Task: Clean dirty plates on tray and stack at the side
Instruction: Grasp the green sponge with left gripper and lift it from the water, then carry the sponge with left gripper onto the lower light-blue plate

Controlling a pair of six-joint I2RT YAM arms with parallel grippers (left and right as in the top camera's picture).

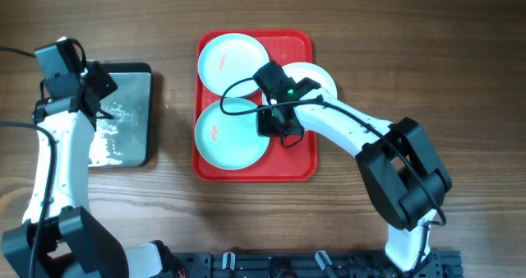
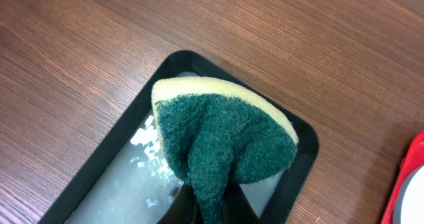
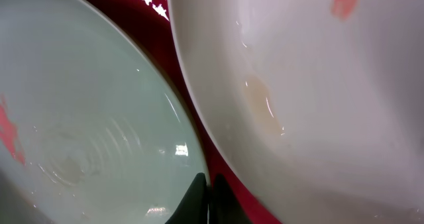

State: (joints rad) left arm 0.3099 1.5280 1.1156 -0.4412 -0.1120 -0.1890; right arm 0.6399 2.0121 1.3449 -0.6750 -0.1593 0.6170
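The red tray (image 1: 292, 163) holds two pale turquoise plates, one at the back (image 1: 233, 60) and one at the front (image 1: 226, 138), both with reddish smears. A white plate (image 1: 316, 74) lies at its right. My right gripper (image 1: 275, 123) is at the front turquoise plate's right rim. In the right wrist view its jaws (image 3: 209, 184) are pinched on that plate's (image 3: 86, 118) rim, beside the white plate (image 3: 318, 85) and a strip of tray (image 3: 119, 5). My left gripper (image 1: 100, 97) (image 2: 212, 204) is shut on a green and yellow sponge (image 2: 218, 138).
A black-rimmed metal pan (image 1: 136, 142) with soapy water stands at the left, under the sponge; it also shows in the left wrist view (image 2: 301, 158). Bare wooden table surrounds the tray and pan. The arm bases are at the front edge.
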